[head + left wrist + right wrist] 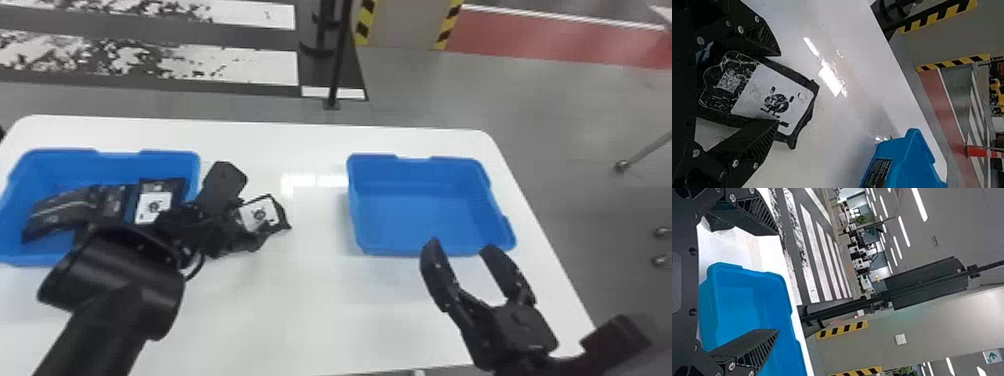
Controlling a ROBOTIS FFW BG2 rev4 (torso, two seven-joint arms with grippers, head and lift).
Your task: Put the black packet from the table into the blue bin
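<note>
1. The black packet with a white printed label (261,215) is seen between the two blue plastic bins, at the near part of the left bin's right side. Whether it is resting on the white table (300,310) or lifted cannot be told.
2. The left gripper, black with two flat fingers (245,209), is placed around that packet, its arm being stretched over the near right part of the left bin (30,259).
3. In the left wrist view, the packet is framed by the left gripper (779,87), whose fingers are parted, one along each long side (whether any pressure is being put on it cannot be told). The label is left exposed between them.
4. The right gripper, black and of the same make (461,246), is held at the near side of the right bin (435,247), with its fingers spread wide and nothing gripped. In the right wrist view, the inside of that bin is seen past the right gripper (777,282).
5. Several dark packets are contained in the left bin (one, with a white label (153,206), is leaned toward its right wall), and they are partly covered by the left arm.
</note>
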